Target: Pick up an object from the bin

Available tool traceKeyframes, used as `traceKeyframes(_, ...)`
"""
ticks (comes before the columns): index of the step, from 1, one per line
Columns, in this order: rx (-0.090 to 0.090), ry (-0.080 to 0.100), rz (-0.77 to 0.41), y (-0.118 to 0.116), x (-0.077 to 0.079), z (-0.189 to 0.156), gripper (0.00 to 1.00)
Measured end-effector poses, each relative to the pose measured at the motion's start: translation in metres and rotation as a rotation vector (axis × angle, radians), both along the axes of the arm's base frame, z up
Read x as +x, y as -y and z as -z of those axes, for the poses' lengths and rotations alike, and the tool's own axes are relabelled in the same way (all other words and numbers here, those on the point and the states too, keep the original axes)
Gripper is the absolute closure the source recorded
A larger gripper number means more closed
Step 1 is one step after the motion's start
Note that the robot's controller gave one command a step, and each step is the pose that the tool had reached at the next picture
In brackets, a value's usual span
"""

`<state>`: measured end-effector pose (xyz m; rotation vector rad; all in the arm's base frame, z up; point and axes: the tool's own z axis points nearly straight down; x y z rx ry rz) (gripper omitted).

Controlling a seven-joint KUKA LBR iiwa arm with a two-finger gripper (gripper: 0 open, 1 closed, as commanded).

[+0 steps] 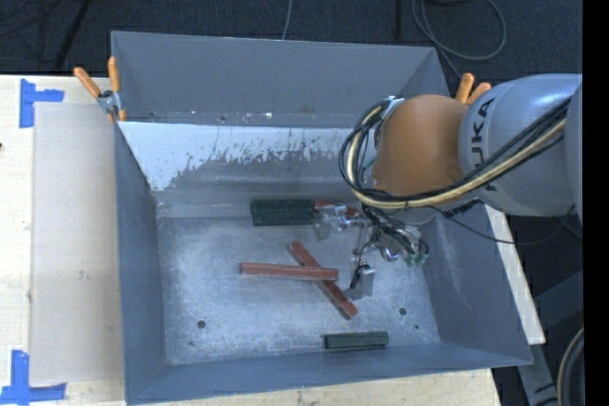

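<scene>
Over the right half of the grey metal bin (pixel 143 252), the arm (pixel 533 147) with its orange wrist cover is seen reaching down toward the floor. On that floor five loose things are spread. A dark green block (pixel 283 211) lies near the back wall with a partly hidden reddish-brown piece beside it, and a dark flat bar (pixel 355 339) near the front wall. Two reddish-brown sticks are crossed near the middle: a level stick (pixel 276 270) and a slanted stick (pixel 328 288) running toward the front right corner. The gripper (pixel 362 279) is set low over the floor, just beside the right part of the slanted stick, near where the two sticks cross. Whether the pincer is apart or together cannot be told, and nothing is seen clamped in it. The task is judged to be at its approach: the descent is largely made, while the grasp and the lift out of the bin are not yet done. The slanted stick is judged the likeliest thing to be taken, though this is not shown.
</scene>
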<state>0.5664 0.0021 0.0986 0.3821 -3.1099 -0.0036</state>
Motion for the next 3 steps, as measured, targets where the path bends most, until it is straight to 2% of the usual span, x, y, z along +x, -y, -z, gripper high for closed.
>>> traceKeyframes(1, -0.001, 0.001, -0.003, -0.043, -0.035, 0.032, 0.0)
traceKeyframes(2, -0.001, 0.007, -0.002, -0.041, -0.032, 0.03, 1.0)
traceKeyframes(3, 0.0, 0.015, -0.271, -0.034, -0.014, -0.091, 1.0)
